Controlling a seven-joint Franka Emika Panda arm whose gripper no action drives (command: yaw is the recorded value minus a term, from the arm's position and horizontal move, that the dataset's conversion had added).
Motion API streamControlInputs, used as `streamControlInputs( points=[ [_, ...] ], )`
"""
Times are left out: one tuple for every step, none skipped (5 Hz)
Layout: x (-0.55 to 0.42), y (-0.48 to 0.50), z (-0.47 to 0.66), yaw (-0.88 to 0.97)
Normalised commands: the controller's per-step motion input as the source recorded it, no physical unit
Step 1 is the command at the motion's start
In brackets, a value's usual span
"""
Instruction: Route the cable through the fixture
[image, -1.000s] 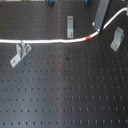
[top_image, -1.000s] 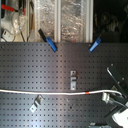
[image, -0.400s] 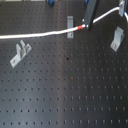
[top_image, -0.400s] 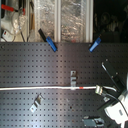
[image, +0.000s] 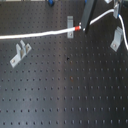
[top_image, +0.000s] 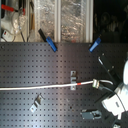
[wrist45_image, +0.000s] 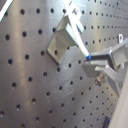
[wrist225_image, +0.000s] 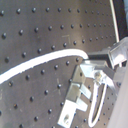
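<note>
Since a second ago the gripper (image: 84, 27) has carried the cable (image: 40, 35) sideways, so the red band (image: 77, 30), which was well off to the fixture's far side, now sits just beside the fixture (image: 70, 22), on the first exterior view's right of it. The two other brackets have stayed put.

The fixture is a small upright metal bracket on the black perforated board (image: 65, 90). The cable runs past its foot, touching or nearly touching it. The pictures are too coarse to show whether the cord lies inside the slot or only in front of it. In the second exterior view the cable (top_image: 35, 87) likewise crosses the lower part of the fixture (top_image: 73, 77).

The gripper is clenched on the cable well beyond the red band, on the side away from the fixture. In the second wrist view the cord passes between the fingers (wrist225_image: 100, 65).

A second bracket (image: 20, 52) lies well apart from the fixture, and a third (image: 117, 37) stands beyond the gripper. Both are empty.

The cable's far end is cut off at the edge of both exterior views. Behind the board, two blue clips (top_image: 50, 42) and some clear packets (top_image: 72, 20) are too blurred to make out.
</note>
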Motion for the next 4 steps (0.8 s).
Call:
streamControlInputs(
  points=[
    [-0.350, 0.026, 0.01, 0.07],
    [-0.670, 0.035, 0.01, 0.15],
    [-0.039, -0.023, 0.00, 0.00],
    [-0.072, 0.042, 0.00, 0.00]
  ],
)
